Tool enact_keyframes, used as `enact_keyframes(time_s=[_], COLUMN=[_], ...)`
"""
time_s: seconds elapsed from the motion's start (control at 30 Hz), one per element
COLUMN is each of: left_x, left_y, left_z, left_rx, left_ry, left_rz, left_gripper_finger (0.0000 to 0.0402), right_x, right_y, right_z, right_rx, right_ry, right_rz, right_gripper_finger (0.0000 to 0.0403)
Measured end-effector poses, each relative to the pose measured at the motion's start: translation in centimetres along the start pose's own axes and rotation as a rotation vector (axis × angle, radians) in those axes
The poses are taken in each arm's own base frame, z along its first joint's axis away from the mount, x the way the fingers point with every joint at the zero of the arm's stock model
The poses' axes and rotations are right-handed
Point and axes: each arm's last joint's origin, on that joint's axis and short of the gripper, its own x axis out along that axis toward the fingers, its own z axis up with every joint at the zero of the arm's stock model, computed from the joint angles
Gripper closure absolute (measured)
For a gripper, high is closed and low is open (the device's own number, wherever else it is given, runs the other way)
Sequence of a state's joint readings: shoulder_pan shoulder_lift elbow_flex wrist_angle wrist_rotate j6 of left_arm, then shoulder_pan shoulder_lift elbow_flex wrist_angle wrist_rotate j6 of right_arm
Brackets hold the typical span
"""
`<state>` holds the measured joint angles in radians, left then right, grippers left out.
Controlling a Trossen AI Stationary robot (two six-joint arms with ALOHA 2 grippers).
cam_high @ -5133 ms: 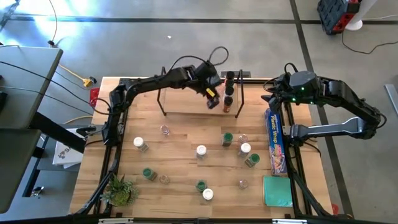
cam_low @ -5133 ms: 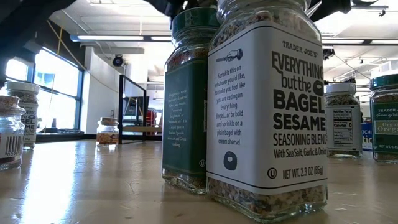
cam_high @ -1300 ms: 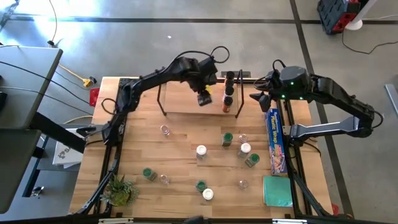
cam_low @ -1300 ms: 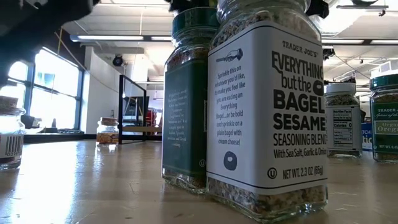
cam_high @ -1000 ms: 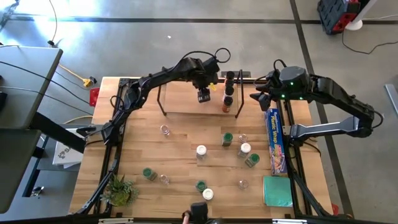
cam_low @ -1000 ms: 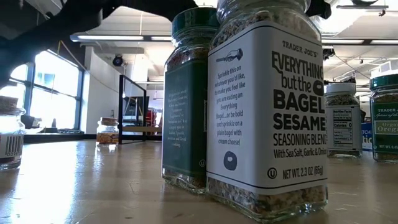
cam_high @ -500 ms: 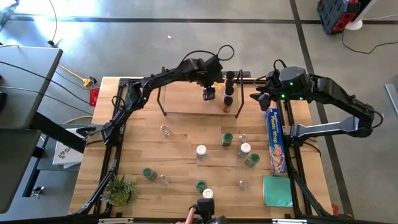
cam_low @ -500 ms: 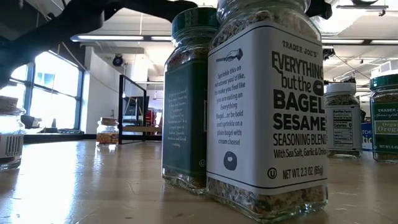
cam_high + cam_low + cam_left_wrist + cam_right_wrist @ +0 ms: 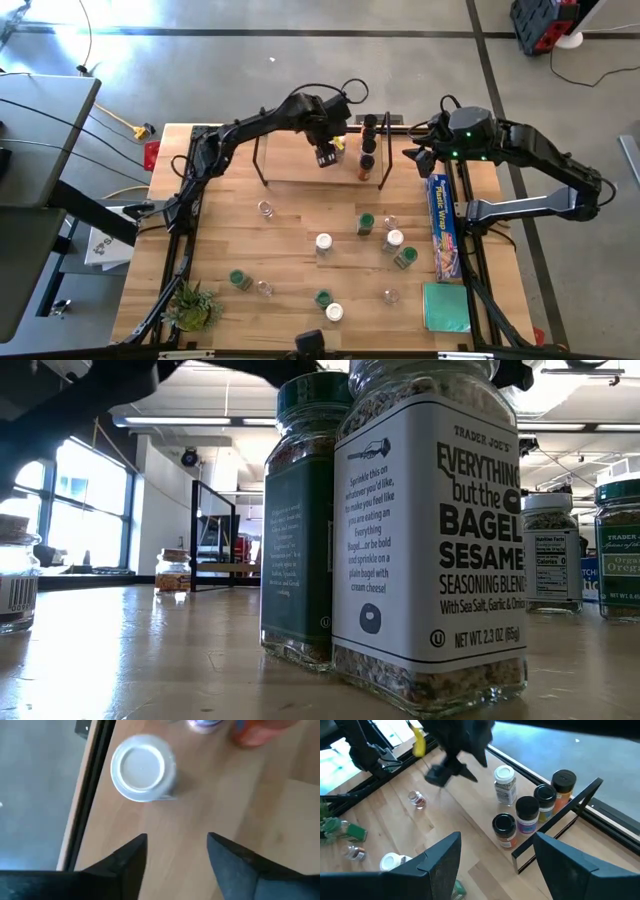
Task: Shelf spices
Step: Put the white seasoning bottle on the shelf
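The shelf (image 9: 318, 165) is a low rack with a pale wooden board and thin black wire end frames; it stands at the far edge of the table (image 9: 290, 240). Five jars stand on the board: a white-lidded jar (image 9: 504, 784) alone near the board's far edge, and four more grouped against the right end frame, namely a black-lidded jar with orange contents (image 9: 563, 784), two further dark-lidded jars (image 9: 545, 800), and a black-lidded jar (image 9: 504, 830) nearest the front of the shelf. The remaining spices stand loose on the table in front of the shelf: green-lidded jars (image 9: 366, 221), white-lidded jars (image 9: 324, 243) and small cork-lidded jars (image 9: 265, 209), some of them close together. In the low view, a bagel seasoning jar (image 9: 430, 530) and a green-labelled jar (image 9: 300, 520) just beside it fill the foreground and hide most of the shelf behind them. A blue plastic-wrap box (image 9: 442, 226) lies along the table's right edge to the right of the shelf, a green pad (image 9: 445, 306) lies near the front right corner, and a small plant (image 9: 193, 306) stands at the front left corner. The left gripper (image 9: 325, 155) hangs above the shelf board, beside the white-lidded jar (image 9: 142, 766); its fingers (image 9: 125, 862) stand apart and hold nothing. The right gripper (image 9: 492, 865) waits just right of the shelf, fingers apart and empty.
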<state>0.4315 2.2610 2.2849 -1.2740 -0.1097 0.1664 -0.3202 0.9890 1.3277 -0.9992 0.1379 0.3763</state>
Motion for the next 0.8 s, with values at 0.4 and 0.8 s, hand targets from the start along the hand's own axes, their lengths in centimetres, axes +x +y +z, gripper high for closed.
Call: enact_keyframes(time_s=[0.4, 0.8], left_x=[4.3, 4.1], left_y=[1.0, 2.5], left_z=[1.0, 2.4], left_rx=[-0.036, -0.101], left_ry=[-0.103, -0.271], left_rz=[0.075, 0.105], left_gripper_finger=[0.0313, 0.0332], right_x=[0.0, 0.0], right_y=[-0.1, -0.2], right_z=[-0.4, -0.6], right_rx=[0.005, 0.008], right_ry=[0.048, 0.062], right_rz=[0.002, -0.003], right_gripper_finger=[0.0160, 0.0160])
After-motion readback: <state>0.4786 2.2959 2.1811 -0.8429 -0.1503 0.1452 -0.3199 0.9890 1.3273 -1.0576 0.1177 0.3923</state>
